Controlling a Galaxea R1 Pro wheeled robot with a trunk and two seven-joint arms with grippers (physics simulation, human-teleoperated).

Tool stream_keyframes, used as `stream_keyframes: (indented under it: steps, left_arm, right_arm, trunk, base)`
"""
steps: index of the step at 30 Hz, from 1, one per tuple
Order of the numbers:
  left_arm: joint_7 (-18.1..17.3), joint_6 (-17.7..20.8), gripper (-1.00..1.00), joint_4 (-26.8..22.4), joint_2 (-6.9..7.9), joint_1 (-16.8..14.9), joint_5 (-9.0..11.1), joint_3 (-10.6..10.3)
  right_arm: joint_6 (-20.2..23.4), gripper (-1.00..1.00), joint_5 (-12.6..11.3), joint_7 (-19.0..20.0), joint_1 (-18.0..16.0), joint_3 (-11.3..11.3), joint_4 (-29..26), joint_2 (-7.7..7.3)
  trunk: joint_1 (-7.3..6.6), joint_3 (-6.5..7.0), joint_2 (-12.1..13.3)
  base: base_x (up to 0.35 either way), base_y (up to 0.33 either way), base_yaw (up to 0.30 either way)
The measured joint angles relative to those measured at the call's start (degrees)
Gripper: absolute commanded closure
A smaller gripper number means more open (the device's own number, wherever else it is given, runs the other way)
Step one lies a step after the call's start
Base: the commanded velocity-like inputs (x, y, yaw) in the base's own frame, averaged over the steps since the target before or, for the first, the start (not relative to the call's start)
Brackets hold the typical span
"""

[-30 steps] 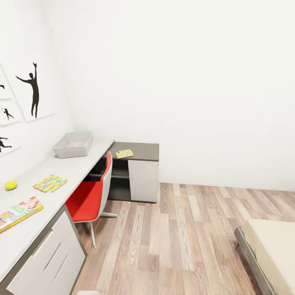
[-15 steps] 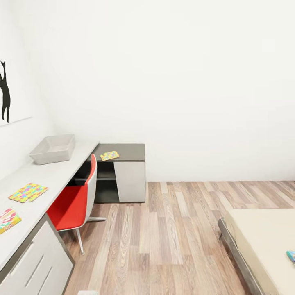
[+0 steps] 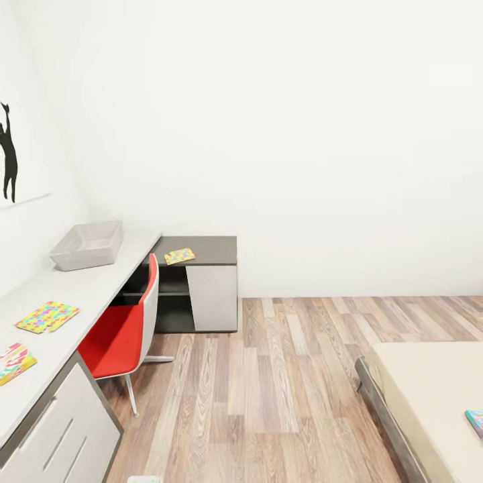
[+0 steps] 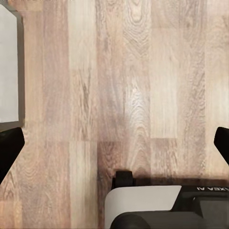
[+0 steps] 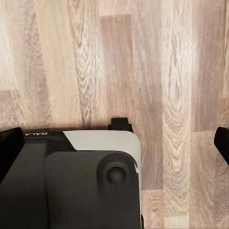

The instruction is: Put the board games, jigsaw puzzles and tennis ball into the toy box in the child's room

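Observation:
The light grey toy box (image 3: 87, 245) stands at the far end of the long table (image 3: 100, 285), by the wall. One multicoloured jigsaw puzzle (image 3: 47, 316) lies on the pale tabletop, and another jigsaw puzzle (image 3: 179, 255) lies on the dark cabinet top at the table's end. A colourful board game (image 3: 13, 362) is cut off by the picture's left edge. On the bed (image 3: 429, 396), a corner of a second board game (image 3: 475, 422) shows at the right edge. The tennis ball is out of view. My left gripper (image 4: 114, 145) and right gripper (image 5: 114, 143) hang open over the wooden floor, holding nothing.
A red chair (image 3: 124, 329) is pushed against the table's front. White drawers (image 3: 60, 429) sit under the near end. Wooden floor (image 3: 282, 376) spreads between table and bed. My own base (image 5: 71, 181) shows below the right gripper.
The head view has swung to the right, so the table slid left, the tennis ball left the picture, and more of the bed with a board game came in.

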Motion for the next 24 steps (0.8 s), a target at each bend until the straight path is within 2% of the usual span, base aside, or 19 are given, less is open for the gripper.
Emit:
stream_keyframes:
  steps: [16, 24]
  left_arm:
    - [0.0, 0.0, -1.0, 0.0, 0.0, 0.0, -0.1, 0.0]
    - [0.0, 0.1, -1.0, 0.0, 0.0, 0.0, -0.1, 0.0]
  right_arm:
    - [-0.2, -1.0, 0.0, 0.0, 0.0, 0.1, 0.0, 0.02]
    - [0.0, -1.0, -0.5, 0.0, 0.0, -0.1, -0.2, 0.77]
  trunk:
    - [-3.52, 2.88, 6.4]
    - [-5.28, 4.33, 9.7]
  base:
    - [0.0, 0.0, 0.0]
    - [0.0, 0.0, 0.0]
